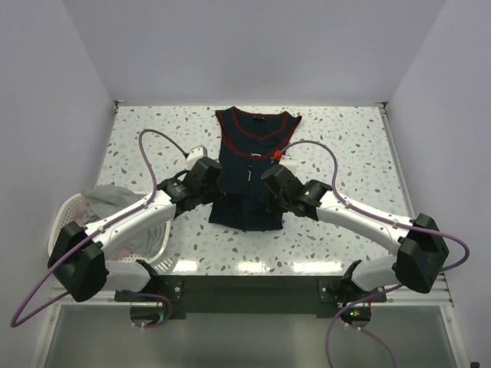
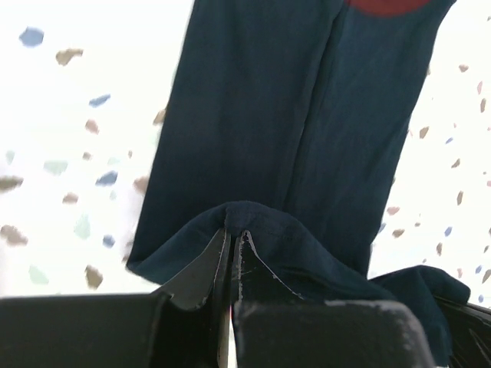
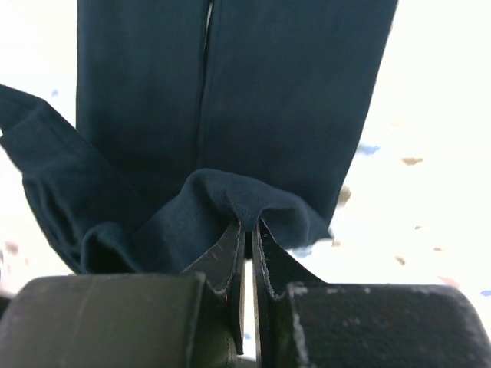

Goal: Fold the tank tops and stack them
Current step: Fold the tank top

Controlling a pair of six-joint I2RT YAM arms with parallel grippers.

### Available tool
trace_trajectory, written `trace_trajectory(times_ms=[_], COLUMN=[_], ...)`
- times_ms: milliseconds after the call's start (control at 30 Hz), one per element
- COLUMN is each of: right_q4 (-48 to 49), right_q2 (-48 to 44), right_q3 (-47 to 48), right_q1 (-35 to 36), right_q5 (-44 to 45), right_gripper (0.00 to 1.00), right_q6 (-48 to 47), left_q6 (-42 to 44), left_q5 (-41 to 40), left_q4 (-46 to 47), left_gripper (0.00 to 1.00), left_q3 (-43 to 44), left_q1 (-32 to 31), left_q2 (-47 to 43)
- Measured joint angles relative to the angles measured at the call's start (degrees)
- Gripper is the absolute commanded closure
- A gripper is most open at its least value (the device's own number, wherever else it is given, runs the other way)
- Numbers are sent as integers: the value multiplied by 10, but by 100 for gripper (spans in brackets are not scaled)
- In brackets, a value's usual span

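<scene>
This is a robotics lab test cell rather than a home or shop. Plain pale walls (image 1: 253, 46) box in a speckled, terrazzo-pattern desk (image 1: 353, 153) on three sides. A white left arm (image 1: 130, 218) and right arm (image 1: 360, 215) are bolted to a black mounting bar (image 1: 245, 293) at the desk's near edge, and purple cables (image 1: 143, 146) loop loosely from their joints down towards the bases. The only household things are a navy jersey (image 1: 253, 138) spread on the desk and a white slotted laundry basket (image 1: 157, 244) at its left edge, with cloth in it.
</scene>
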Motion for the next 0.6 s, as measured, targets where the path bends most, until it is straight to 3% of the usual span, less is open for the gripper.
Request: trace_trajectory(times_ms=[567,600], right_q4=[70,75], right_q2=[217,234], right_q3=[191,202], right_q1=[-207,-213], right_q5=[-47,-51], right_gripper=[98,90], right_q6=[-99,-102], left_q6=[82,87], left_q5=[19,25], left_q4=[133,142], left_gripper=[100,90], left_q3=[235,244], left_q1=[115,120], left_q2=[287,306])
